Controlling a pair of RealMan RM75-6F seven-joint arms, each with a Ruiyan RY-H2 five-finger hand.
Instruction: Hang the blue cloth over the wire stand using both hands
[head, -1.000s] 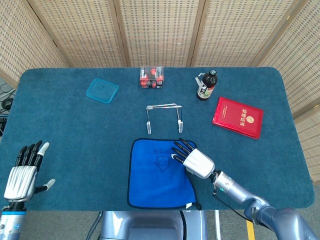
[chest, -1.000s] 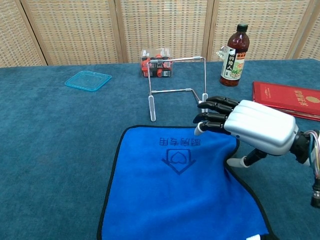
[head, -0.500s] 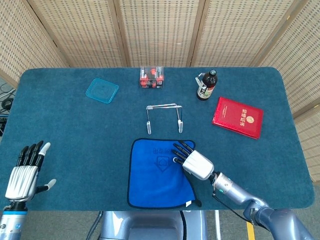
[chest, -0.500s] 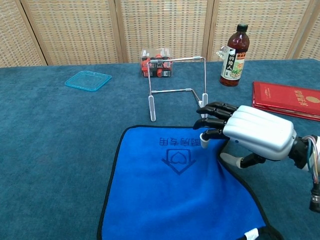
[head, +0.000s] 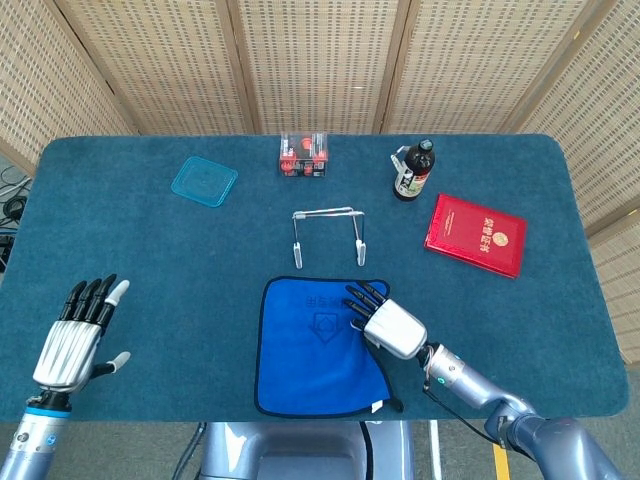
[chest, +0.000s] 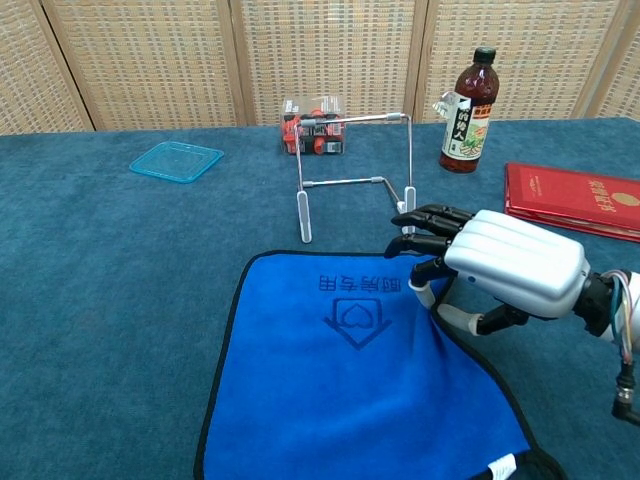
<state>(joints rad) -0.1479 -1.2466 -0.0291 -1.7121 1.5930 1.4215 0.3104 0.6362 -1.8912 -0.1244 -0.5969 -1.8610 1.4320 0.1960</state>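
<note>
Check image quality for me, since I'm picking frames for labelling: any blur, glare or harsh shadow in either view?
Head view: evenly lit and sharp, the flat blue cloth casting no hard shadow. Chest view: sharp as well, with only a soft shadow under the right hand at the cloth's edge and small highlights on the dark glass bottle; the thin wire stand stays crisp.

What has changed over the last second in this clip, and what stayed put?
The left hand moved in over the table, open. The right hand eased back along the blue cloth's right edge, its fingers curling down onto the hem and rumpling it; whether it grips is unclear. The wire stand is unmoved.
</note>
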